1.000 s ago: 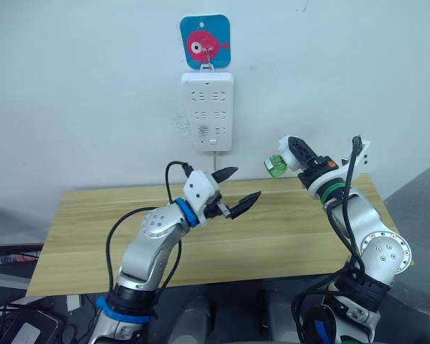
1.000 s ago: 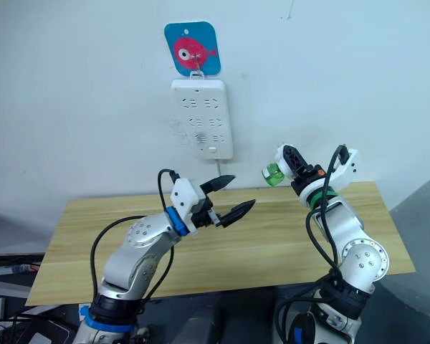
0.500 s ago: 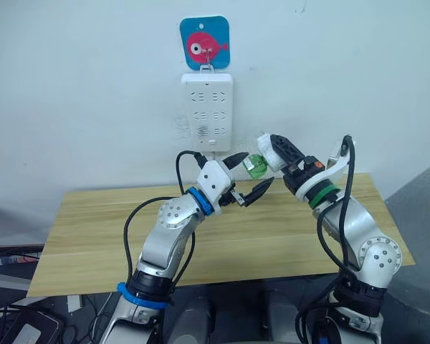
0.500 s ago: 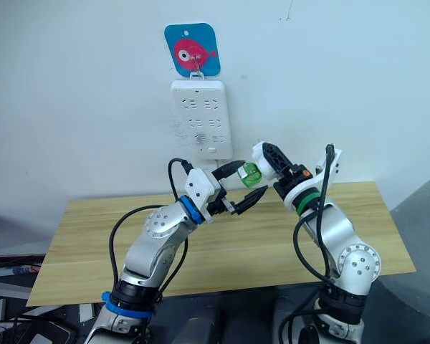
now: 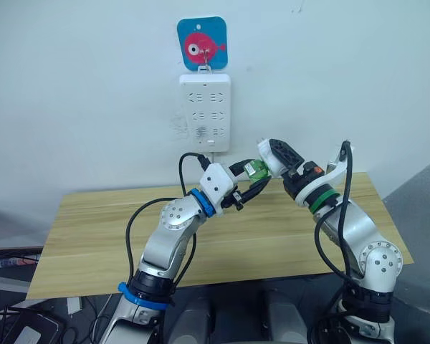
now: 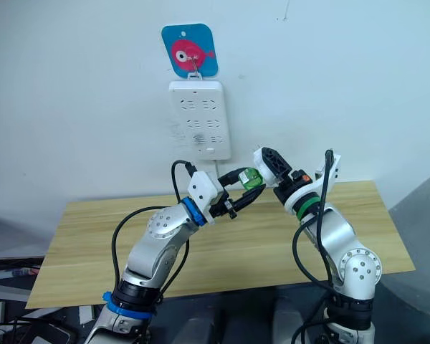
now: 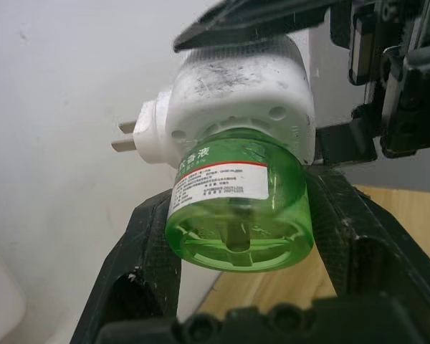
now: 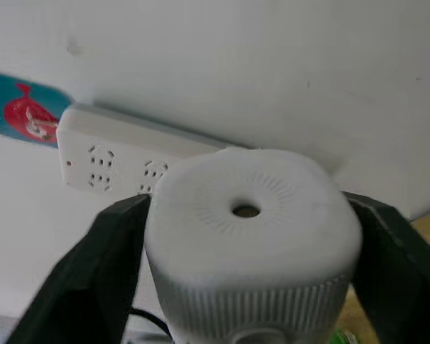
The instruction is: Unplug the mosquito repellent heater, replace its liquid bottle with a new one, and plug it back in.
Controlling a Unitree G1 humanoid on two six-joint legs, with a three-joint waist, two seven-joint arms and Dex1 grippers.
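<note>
We take the power strip (image 5: 205, 112) on the wall as our reference; it hangs under a blue tag with a pink fish (image 5: 202, 43). The mosquito repellent heater (image 7: 238, 92) is unplugged and sits in mid-air just below and to the right of the strip, above the rear edge of the wooden table (image 5: 79, 236). We see its two metal prongs (image 7: 126, 137) free, pointing toward the white wall.

The right gripper (image 8: 244, 251) is clamped on the heater's white body, one black finger against each side, with the round vent hole (image 8: 246, 211) facing the wrist camera and the strip visible behind it.

The green liquid bottle (image 7: 238, 208) is attached to the heater's underside. The left gripper (image 5: 250, 180) reaches in from below the strip, and its two fingers (image 7: 147, 251) are closed against opposite sides of the bottle. Both grippers meet at the one assembly, the left on the bottle, the right on the heater.
</note>
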